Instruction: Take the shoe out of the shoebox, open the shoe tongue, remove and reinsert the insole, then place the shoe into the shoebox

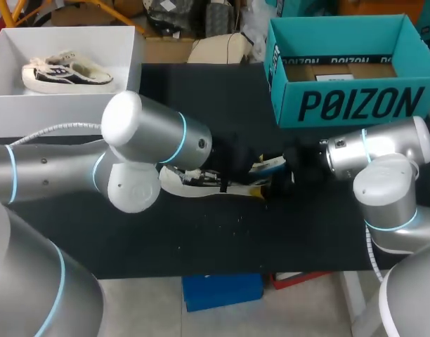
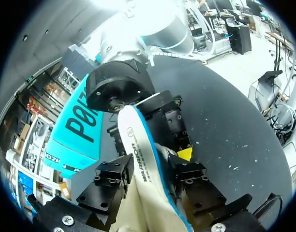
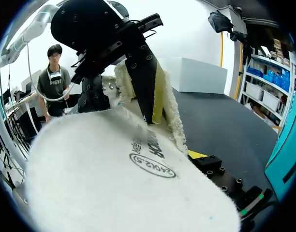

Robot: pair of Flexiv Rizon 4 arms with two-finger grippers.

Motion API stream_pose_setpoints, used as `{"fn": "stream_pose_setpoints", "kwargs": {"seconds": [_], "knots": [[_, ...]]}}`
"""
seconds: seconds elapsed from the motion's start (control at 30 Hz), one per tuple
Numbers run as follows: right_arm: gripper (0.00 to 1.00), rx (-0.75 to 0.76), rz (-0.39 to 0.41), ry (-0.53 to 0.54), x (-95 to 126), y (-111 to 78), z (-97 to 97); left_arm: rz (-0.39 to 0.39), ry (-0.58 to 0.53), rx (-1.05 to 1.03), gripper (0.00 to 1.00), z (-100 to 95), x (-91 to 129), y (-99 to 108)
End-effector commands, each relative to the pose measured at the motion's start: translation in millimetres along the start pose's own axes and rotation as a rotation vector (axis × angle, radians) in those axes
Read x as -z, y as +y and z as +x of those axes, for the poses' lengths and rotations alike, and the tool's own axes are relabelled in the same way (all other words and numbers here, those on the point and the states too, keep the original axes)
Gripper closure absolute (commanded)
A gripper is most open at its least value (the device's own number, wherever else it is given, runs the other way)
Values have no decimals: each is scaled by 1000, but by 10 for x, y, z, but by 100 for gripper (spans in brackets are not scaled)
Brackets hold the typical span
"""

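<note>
Head camera looks down from behind; the wrist cameras face each other closely, sharing the insole (image 2: pixel 137 145) inside the left claw (image 2: pixel 150 169).

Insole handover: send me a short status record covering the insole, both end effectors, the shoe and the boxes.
insole: partly in the shoe, heel end sticking up between the two arms
left end effector: shut on insole
right end effector: at the insole's far end; grip hidden
shoe: on the table under the left arm, partly hidden
teal shoebox: far right, open, no shoe visible inside
white box: far left, holds a second shoe
</note>
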State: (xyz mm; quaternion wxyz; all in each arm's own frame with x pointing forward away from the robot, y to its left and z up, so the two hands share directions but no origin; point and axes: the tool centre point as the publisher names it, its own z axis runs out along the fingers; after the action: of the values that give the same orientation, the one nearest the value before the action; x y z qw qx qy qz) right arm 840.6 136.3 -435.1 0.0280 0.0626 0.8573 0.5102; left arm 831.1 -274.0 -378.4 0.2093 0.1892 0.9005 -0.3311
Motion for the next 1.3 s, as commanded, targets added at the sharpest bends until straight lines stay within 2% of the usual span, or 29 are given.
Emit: {"fn": "stream_pose_setpoints", "kwargs": {"seconds": [0.03,0.2,0.4,0.43,0.67,0.87,0.97,1.03,1.1,1.3], "knots": [[100,-1,1,-1,-38,-5,4,-39,-9,3,56,-58,-107,-122],[100,-1,1,-1,-38,-5,4,-55,-28,15,59,-97,-106,-176],[100,-1,1,-1,-38,-5,4,-104,-35,53,91,-87,-58,-123],[100,-1,1,-1,-38,-5,4,-113,-33,57,100,-81,-54,-105],[100,-1,1,-1,-38,-5,4,-175,3,40,100,-46,68,-88],[100,-1,1,-1,-38,-5,4,-207,96,2,100,167,250,-68],[100,-1,1,-1,-38,-5,4,-169,114,8,100,230,376,-36],[100,-1,1,-1,-38,-5,4,-98,121,19,100,241,472,-45],[100,-1,1,-1,-38,-5,4,-59,116,23,100,227,560,-70],[100,-1,1,-1,-38,-5,4,212,119,57,100,67,847,-317]]}}
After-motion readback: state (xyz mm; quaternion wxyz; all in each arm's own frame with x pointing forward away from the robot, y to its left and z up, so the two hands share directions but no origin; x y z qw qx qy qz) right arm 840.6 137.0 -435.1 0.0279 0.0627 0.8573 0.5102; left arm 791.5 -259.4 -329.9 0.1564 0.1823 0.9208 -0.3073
